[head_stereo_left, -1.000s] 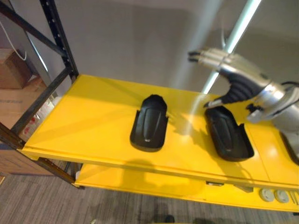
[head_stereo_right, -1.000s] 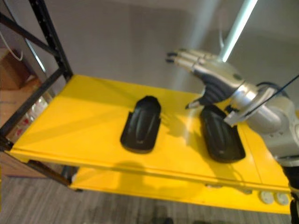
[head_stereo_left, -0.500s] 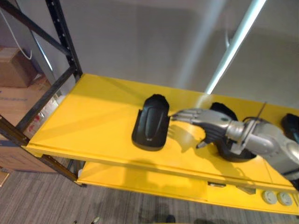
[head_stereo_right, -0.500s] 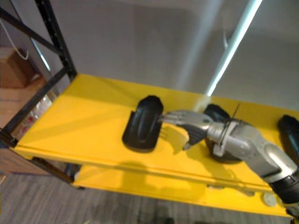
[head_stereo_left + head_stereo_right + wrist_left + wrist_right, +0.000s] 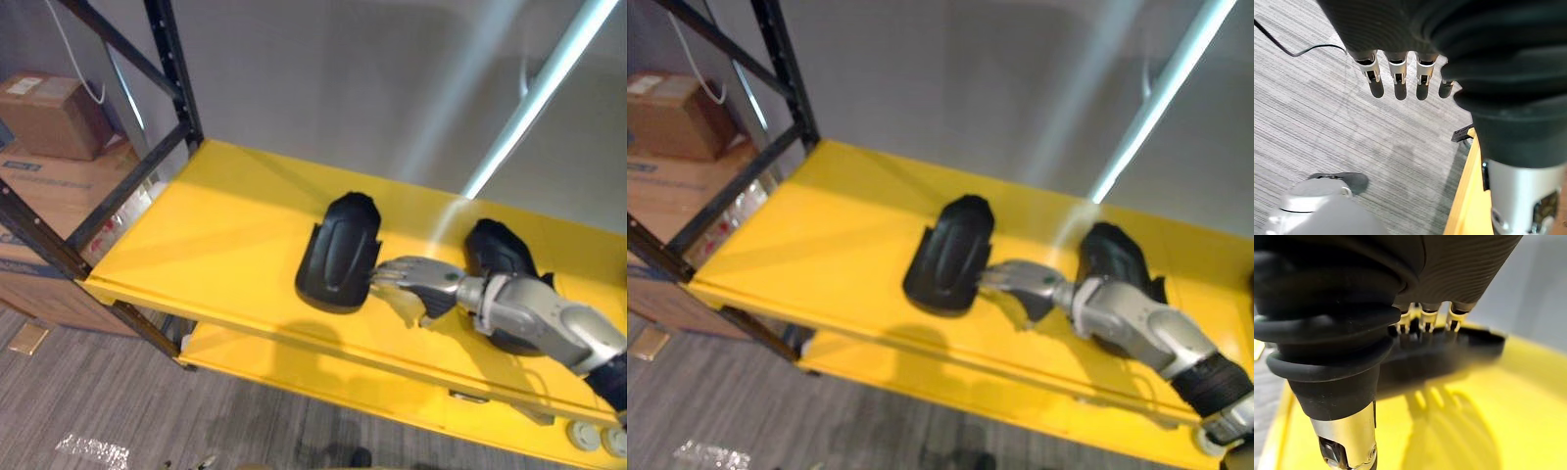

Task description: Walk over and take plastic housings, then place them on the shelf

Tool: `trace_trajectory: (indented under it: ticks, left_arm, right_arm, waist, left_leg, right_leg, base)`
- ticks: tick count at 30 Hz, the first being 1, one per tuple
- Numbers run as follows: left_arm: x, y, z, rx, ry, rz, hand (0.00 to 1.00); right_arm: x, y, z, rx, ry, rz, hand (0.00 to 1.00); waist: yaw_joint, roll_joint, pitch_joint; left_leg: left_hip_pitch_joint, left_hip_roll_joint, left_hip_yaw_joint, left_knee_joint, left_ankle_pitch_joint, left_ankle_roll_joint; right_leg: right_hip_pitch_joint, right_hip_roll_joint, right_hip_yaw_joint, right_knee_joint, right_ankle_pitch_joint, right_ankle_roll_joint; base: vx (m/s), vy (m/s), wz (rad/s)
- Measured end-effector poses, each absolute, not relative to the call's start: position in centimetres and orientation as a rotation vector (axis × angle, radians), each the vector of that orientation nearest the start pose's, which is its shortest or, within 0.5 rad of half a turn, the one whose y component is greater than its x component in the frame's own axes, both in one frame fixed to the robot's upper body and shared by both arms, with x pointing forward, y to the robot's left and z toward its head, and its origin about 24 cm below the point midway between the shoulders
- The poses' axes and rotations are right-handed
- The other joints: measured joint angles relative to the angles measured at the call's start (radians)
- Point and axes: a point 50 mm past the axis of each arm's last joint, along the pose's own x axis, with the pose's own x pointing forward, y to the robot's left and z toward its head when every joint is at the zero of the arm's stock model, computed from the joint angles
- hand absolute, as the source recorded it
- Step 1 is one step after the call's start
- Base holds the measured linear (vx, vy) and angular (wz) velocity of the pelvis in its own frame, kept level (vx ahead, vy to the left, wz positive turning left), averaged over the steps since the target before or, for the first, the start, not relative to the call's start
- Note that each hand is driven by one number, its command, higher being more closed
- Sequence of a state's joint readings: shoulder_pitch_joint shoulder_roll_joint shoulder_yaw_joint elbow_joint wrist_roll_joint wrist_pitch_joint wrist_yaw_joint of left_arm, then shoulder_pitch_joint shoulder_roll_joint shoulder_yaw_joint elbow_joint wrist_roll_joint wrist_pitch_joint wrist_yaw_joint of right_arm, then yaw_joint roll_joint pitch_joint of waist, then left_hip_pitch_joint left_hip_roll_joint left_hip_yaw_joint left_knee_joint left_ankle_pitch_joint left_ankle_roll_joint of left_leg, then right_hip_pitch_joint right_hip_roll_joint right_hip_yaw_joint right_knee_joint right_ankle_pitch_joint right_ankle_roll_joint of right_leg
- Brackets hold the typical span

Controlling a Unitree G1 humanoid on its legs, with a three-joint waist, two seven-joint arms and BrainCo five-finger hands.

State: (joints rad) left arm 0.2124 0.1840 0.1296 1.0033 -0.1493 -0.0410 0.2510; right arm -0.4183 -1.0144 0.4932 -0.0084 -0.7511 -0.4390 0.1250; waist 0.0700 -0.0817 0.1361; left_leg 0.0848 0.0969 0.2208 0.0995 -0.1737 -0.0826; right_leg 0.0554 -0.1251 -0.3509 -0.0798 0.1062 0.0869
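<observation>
plastic housings (image 5: 338,253): two, black, apart on shelf (image 5: 216,230); right housing (image 5: 495,250) partly behind arm.
shelf: yellow.
cardboard boxes (image 5: 49,113): labels unreadable.
right hand (image 5: 416,279): fingers straight, together, tips at left housing's edge.
left hand (image 5: 1396,73): fingers relaxed, above floor (image 5: 1327,137).

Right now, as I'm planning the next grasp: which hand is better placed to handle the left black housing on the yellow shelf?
Right. The right hand reaches across the yellow shelf, fingertips at the edge of the left housing; the left hand hangs over the floor.
</observation>
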Motion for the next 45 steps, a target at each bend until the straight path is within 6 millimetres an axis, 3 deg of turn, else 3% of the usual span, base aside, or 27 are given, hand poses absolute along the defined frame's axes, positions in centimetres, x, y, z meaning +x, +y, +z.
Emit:
trace_trajectory:
  ticks: [11,17,31,37,45]
  left_arm:
    - [5.0,24.7,-15.5,0.12,1.139,0.49,0.0]
    - [4.9,24.5,-15.5,0.125,1.146,0.47,0.0]
    - [3.7,24.4,-15.7,0.131,1.194,0.466,0.0]
    - [3.7,24.5,-15.7,0.135,1.192,0.469,0.0]
    - [3.7,24.5,-15.7,0.134,1.191,0.469,0.0]
  right_arm:
    - [27.6,-18.9,12.5,-1.82,-0.537,0.749,0.0]
    - [27.4,-19.2,11.7,-1.865,-0.483,0.789,0.0]
    - [27.6,-20.6,10.5,-1.989,-0.389,0.837,0.0]
    - [27.8,-21.1,10.5,-1.991,-0.367,0.82,0.0]
    - [27.7,-20.6,11.4,-1.906,-0.549,0.714,0.0]
  waist:
    - [0.0,-0.009,0.009]
    - [0.001,-0.022,0.016]
    - [0.003,-0.024,0.019]
    - [0.001,-0.039,0.027]
    - [0.0,-0.04,0.028]
  left_leg:
    - [0.002,-0.006,-0.006,-0.002,0.001,-0.001]
    - [0.002,-0.007,-0.006,-0.001,0.001,-0.001]
    - [0.001,-0.014,-0.006,-0.002,0.002,0.0]
    - [0.001,-0.015,-0.005,-0.003,0.004,0.001]
    - [-0.001,-0.017,0.0,-0.004,0.004,0.001]
  right_leg:
    - [-0.001,-0.004,-0.007,0.0,0.0,0.0]
    - [-0.001,-0.006,-0.007,0.0,0.001,0.001]
    - [-0.001,-0.014,-0.007,0.0,0.003,0.005]
    - [-0.003,-0.015,-0.007,0.0,0.004,0.006]
    - [-0.009,-0.017,-0.005,0.0,0.005,0.008]
  base:
    - [0.0,0.002,0.0]
    - [0.0,0.0,0.0]
    - [0.0,0.0,0.0]
    - [0.0,0.0,0.0]
    - [0.0,0.0,-0.01]
